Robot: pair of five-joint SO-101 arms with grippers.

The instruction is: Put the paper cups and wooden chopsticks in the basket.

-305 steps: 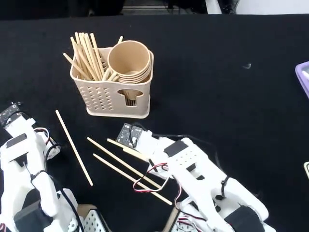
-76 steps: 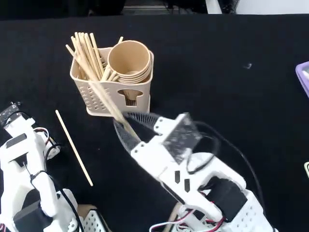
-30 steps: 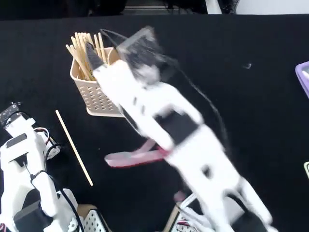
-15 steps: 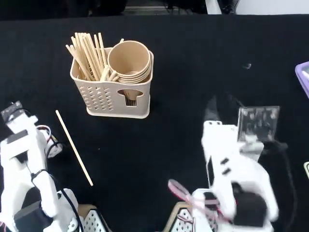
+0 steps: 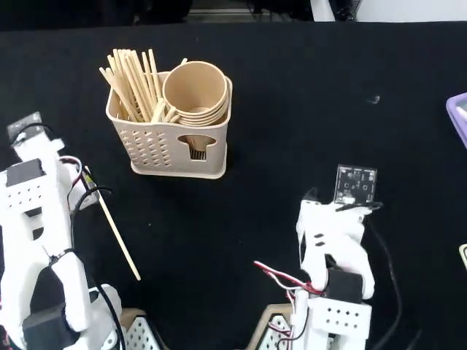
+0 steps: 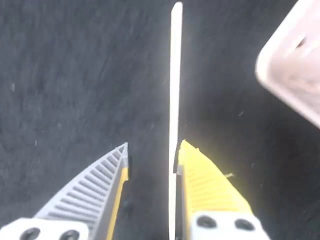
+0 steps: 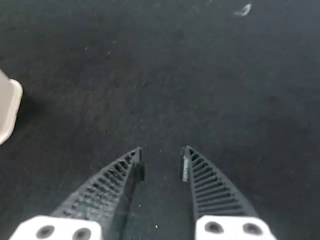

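At the frame's left, the pale loose wooden chopstick (image 5: 117,233) runs lengthwise between the spread jaws of the left tool (image 6: 151,152), not yet pinched.

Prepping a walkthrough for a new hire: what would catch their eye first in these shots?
The beige basket at the far left of the black table, packed with a fan of wooden chopsticks beside a stack of paper cups. Next, the lone chopstick lying on the cloth nearer the arms, with the left gripper open around it. The right gripper is open over bare cloth.
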